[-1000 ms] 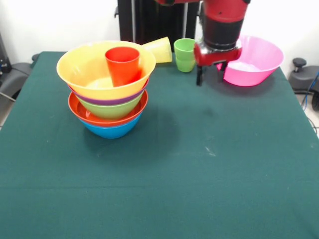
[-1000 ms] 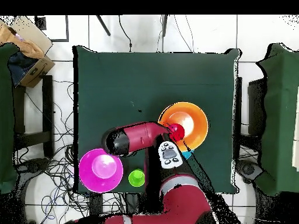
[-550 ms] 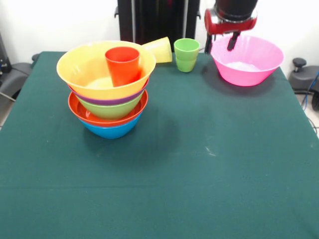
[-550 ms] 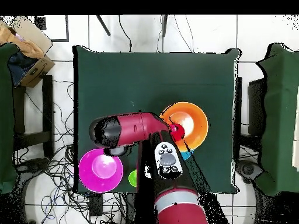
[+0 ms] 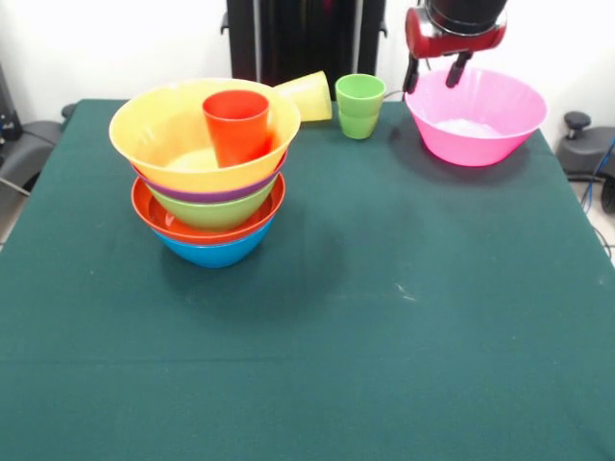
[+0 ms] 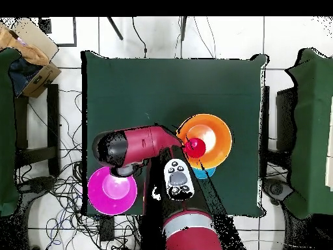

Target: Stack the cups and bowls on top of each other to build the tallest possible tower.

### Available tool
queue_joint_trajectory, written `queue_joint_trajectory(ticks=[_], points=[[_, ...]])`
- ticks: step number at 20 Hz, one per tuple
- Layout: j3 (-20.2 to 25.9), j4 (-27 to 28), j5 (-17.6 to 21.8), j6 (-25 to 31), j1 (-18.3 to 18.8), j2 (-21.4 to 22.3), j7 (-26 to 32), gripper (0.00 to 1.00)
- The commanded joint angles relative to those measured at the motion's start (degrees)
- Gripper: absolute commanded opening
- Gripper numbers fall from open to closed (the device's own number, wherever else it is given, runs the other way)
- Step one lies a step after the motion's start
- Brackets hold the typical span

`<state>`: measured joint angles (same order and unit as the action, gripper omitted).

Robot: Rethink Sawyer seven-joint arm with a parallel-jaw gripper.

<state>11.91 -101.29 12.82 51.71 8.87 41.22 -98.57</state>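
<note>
Pink bowl (image 5: 477,115) at the table's back corner, our gripper (image 5: 434,71) poised above its rim.
We judge the empty, spread fingers are lined up to grab it, since the tower (image 5: 207,173) holding the red cup (image 5: 236,126) stands well apart.

A dark green cloth covers the square worktop (image 5: 384,317) from edge to edge. Behind it stands a plain white wall (image 5: 115,43), evenly lit. In the overhead view the floor (image 6: 71,78) is of pale tiles with dark joints, and many black cables (image 6: 65,189) lie on it. A brown cardboard box (image 6: 29,49) sits near one corner. Green-covered furniture (image 6: 312,130) stands beside the worktop on both sides.
</note>
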Motion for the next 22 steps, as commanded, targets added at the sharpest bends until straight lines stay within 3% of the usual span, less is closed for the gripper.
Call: queue_joint_trajectory(ticks=[1,13,22], points=[[0.2,-7.8,2.4,-10.1,-1.5,-4.1,-7.0,1.0],[-0.9,-12.7,3.4,-19.8,-1.4,-4.9,-5.8,1.0],[-3.7,-15.5,5.5,-28.0,-4.0,-7.7,-7.7,1.0]])
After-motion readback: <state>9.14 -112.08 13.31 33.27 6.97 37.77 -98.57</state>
